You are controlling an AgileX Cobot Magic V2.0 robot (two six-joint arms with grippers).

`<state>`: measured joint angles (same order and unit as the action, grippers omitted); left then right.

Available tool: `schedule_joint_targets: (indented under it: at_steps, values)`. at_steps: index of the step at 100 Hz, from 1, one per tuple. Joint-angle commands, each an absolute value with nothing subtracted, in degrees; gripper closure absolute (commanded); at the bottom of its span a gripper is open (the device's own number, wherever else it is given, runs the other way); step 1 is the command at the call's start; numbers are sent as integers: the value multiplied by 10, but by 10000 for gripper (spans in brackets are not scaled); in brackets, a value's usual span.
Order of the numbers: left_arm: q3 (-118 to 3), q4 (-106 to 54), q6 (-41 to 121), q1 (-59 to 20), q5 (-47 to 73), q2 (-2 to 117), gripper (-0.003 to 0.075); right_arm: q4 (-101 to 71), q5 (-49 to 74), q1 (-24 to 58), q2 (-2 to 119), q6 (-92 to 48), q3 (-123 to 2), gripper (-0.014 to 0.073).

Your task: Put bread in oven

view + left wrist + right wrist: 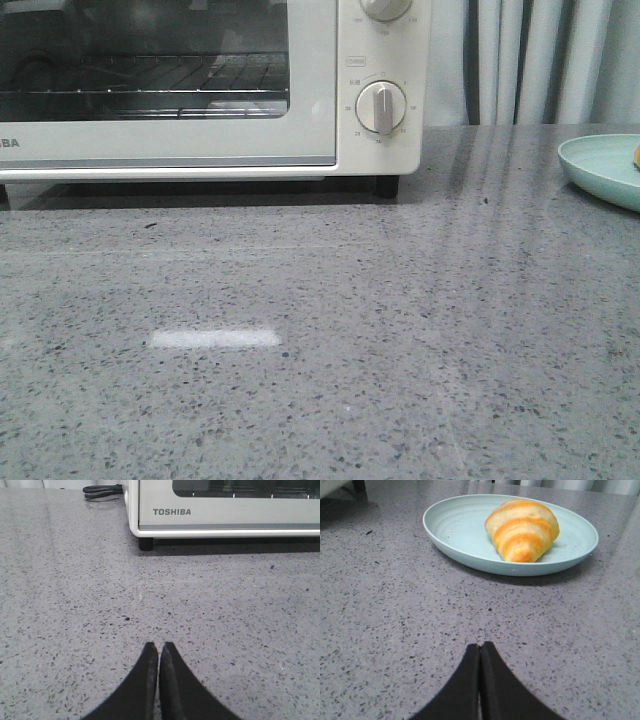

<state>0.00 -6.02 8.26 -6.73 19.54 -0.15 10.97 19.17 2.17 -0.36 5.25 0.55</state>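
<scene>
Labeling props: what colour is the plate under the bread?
Pale mint-green plate, plain with faint concentric rings; bread lies on it. Right wrist view shows it best.

Surface (320,350): grey speckled stone, glossy. Plate (465,530): pale mint, oval, at right on surface. Cable (102,490): black, coiled at rear. Curtain (540,60): pale folds behind.

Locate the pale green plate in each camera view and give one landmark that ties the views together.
Front view: the plate is cut off by the right edge, right of the oven.
Left wrist view: not in it; only the oven and the countertop show.
Right wrist view: the plate lies ahead of the shut right fingers, holding the bread.
Shared landmark: the grey speckled countertop.
</scene>
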Motion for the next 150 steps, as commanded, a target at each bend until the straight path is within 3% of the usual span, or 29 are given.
schedule_joint_targets:
  at_steps: [1, 99, 111, 132, 150]
  values:
    - [14, -67, 77, -68, 166, -20, 741, 119, 173, 22, -17, 50, 13, 663]
    - [14, -67, 77, -68, 166, -20, 741, 121, 162, 22, -17, 50, 13, 663]
    - [14, -67, 77, -68, 166, -20, 741, 154, 108, 22, -17, 50, 13, 663]
    - [14, -81, 77, -68, 158, -20, 741, 159, -104, 22, -17, 50, 13, 663]
    - [14, -369, 77, -68, 77, -20, 741, 144, -211, 22, -17, 55, 13, 663]
